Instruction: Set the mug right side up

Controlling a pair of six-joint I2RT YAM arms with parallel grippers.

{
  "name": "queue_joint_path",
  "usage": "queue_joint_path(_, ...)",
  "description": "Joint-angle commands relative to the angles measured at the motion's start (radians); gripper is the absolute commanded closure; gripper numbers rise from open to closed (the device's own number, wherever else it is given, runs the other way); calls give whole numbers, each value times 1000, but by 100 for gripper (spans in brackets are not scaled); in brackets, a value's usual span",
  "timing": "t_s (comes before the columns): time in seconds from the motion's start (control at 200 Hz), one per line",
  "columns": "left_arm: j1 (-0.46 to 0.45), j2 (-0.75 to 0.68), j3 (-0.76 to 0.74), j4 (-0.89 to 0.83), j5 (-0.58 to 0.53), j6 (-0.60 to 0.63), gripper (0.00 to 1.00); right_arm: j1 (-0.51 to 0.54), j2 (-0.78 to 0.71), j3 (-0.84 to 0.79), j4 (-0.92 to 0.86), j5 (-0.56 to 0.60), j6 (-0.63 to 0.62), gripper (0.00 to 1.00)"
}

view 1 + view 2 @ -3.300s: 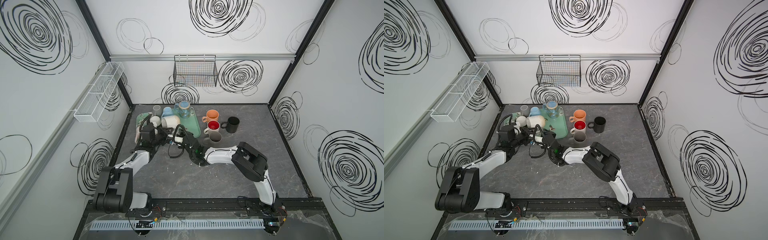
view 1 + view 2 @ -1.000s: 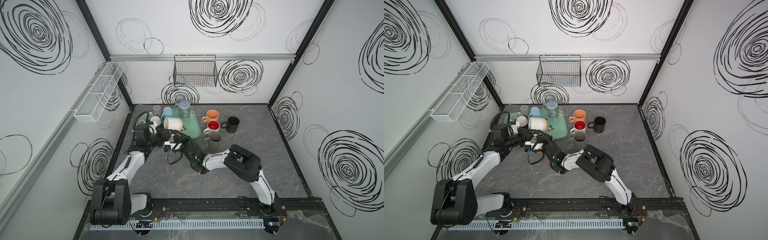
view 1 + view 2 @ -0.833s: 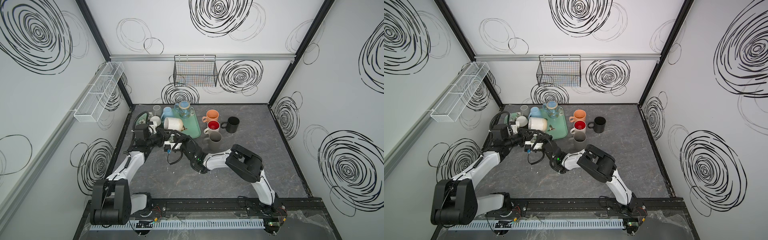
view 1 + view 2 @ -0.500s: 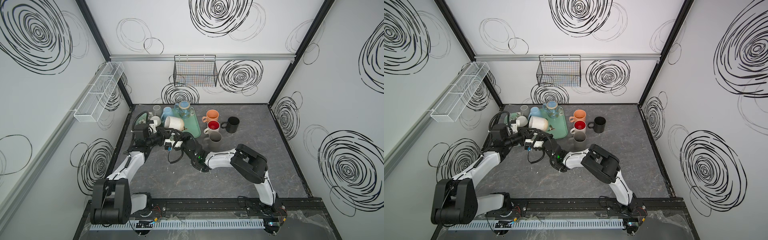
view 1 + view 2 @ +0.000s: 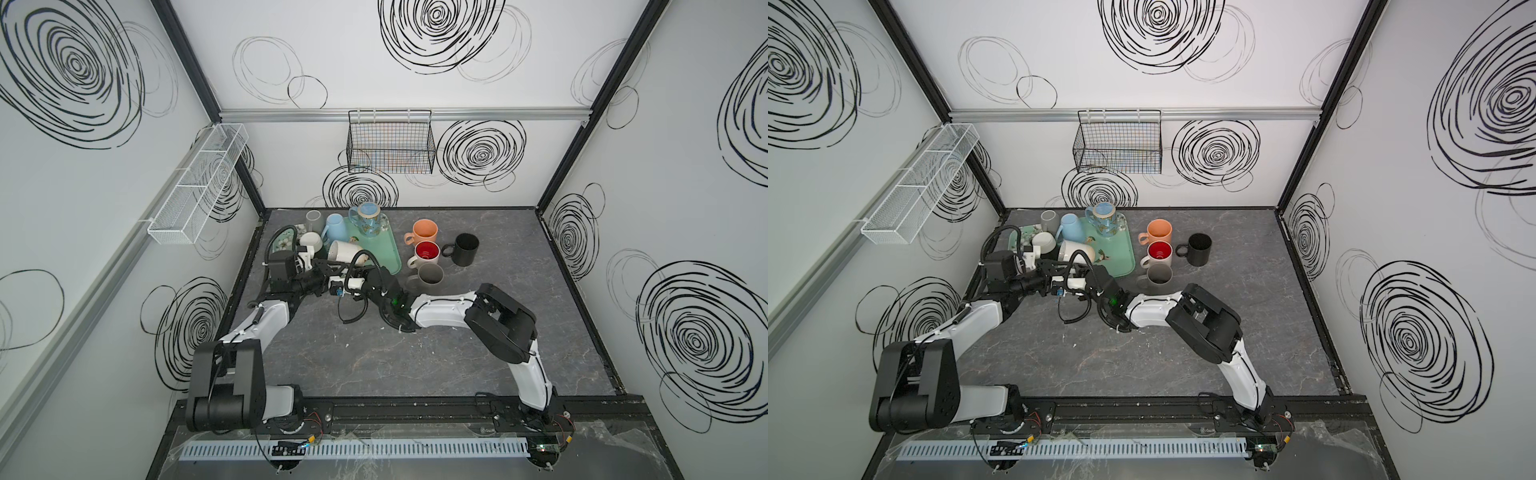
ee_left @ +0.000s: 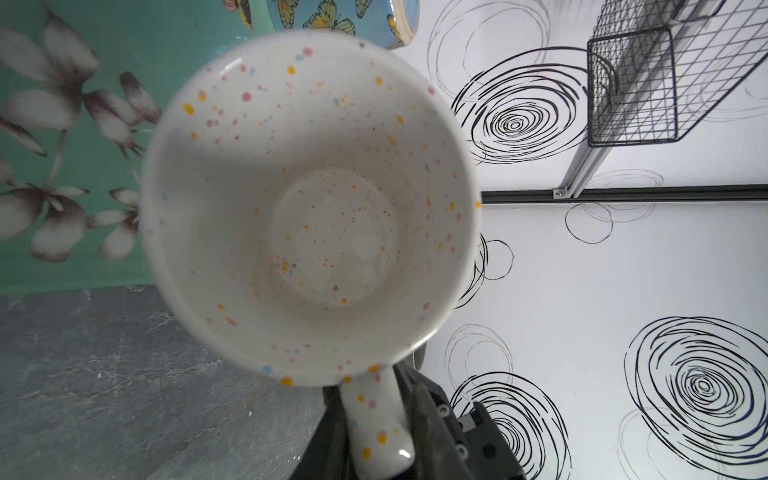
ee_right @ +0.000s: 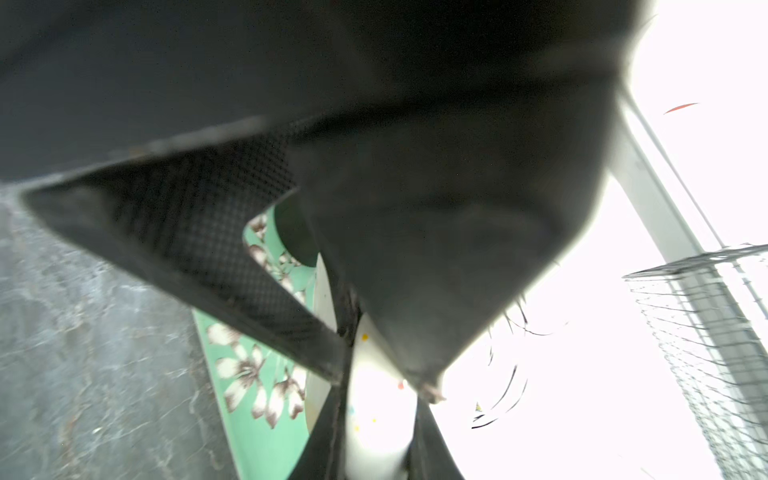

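Speckled white mug (image 5: 345,251) lies on its side at near-left part of green floral tray (image 5: 388,253), mouth twd L arm, so not upright. Can't tell if it rests on tray or hangs just above it. L wrist view looks straight into mug (image 6: 307,199): empty inside, w/ handle sticking out btw dark fingers. R gripper (image 7: 374,440) is pinching the handle, fingers snug on both sides. L gripper (image 7: 374,374) fingers also flank the handle, right next to R's; can't tell if clamped or loose. In both top views the 2 grippers meet at tray's near edge, above desk (image 5: 415,365). Upright on desk just R of tray: orange mug (image 5: 424,230), red-lined mug (image 5: 427,252), grey mug (image 5: 430,275), black mug (image 5: 465,248). Butterfly mug (image 5: 368,218) and blue mug (image 5: 334,226) sit at back of tray.
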Motion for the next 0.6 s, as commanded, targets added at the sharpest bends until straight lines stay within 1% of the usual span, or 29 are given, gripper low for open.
queue_joint_path(0.0, -5, 4, -1, 138, 64, 59, 74, -18, -31, 51, -37, -41, 51, 100)
queue_joint_path(0.235, -4, 35, -3, 145, 61, 65, 68, -54, -21, 104, -143, -116, 138, 100)
queue_joint_path(0.335, -4, 49, -4, 150, 58, 67, 66, -65, -11, 130, -186, -143, 157, 100)
queue_joint_path(0.48, -4, 67, -7, 174, 58, 57, 64, -69, 5, 146, -206, -144, 158, 100)
queue_joint_path(0.595, 0, 67, -6, 176, 59, 56, 60, -71, 17, 156, -201, -115, 166, 100)
